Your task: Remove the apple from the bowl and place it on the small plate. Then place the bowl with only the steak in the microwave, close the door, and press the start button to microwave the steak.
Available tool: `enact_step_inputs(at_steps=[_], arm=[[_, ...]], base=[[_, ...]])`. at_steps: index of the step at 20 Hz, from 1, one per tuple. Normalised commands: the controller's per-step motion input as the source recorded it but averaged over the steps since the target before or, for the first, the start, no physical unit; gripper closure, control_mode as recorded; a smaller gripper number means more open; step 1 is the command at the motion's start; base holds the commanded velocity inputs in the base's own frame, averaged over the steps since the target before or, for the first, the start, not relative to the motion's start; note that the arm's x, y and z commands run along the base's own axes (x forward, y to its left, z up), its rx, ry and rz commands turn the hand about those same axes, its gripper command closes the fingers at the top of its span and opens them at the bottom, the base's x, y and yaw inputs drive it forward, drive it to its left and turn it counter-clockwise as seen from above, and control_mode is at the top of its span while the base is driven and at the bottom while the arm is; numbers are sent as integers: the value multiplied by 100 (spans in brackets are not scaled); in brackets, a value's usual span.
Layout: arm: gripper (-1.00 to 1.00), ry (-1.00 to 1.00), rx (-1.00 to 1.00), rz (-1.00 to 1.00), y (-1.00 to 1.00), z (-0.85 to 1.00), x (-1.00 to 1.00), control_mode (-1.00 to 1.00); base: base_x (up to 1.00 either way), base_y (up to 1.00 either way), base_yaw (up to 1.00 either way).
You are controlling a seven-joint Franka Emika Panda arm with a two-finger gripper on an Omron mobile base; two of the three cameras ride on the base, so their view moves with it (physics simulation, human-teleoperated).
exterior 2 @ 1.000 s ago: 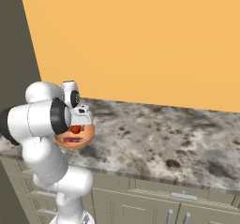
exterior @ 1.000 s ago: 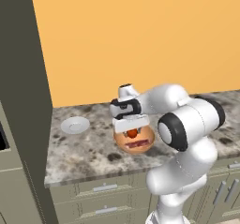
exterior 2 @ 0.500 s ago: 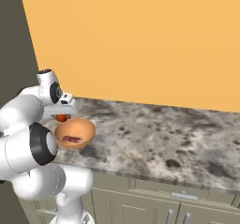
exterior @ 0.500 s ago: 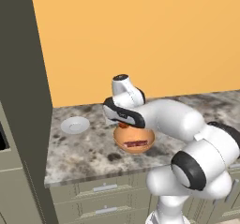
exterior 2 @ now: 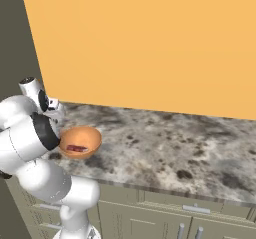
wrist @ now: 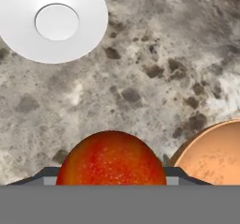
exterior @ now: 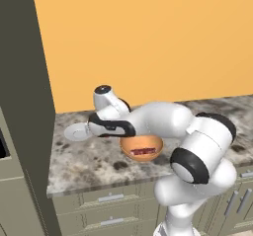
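In the hand view the red-orange apple point(wrist: 111, 158) sits between my fingertips, and my gripper point(wrist: 111, 175) is shut on it above the speckled counter. The small plate point(wrist: 53, 21) lies ahead at the top left, apart from the apple. In the left base view my gripper point(exterior: 93, 129) hangs beside the small plate point(exterior: 74, 131), left of the orange bowl point(exterior: 142, 147). The bowl point(exterior 2: 80, 141) holds the dark steak point(exterior 2: 76, 147), which is also seen as the steak point(exterior: 144, 152). Part of the bowl's rim point(wrist: 213, 157) shows at the lower right of the hand view.
A tall grey cabinet column point(exterior: 27, 106) rises at the counter's left end, with a dark sliver point(exterior: 2, 145) at the picture's edge that I cannot identify. An orange wall point(exterior 2: 150, 43) backs the stone counter point(exterior 2: 175, 143), with drawers point(exterior: 111, 208) below.
My arm has swung left from over the bowl towards the small plate, carrying the apple out of the bowl. The bowl stays in place with the steak inside.
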Motion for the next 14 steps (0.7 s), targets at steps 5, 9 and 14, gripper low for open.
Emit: enact_step_inputs(at_steps=[5, 9, 14], arm=[[100, 0, -4, 15, 67, -12, 60, -100], [100, 5, -2, 4, 36, -22, 53, -100], [100, 11, -1, 3, 36, -41, 54, -100]], base=[[0, 0, 0], [0, 0, 0], [0, 0, 0]])
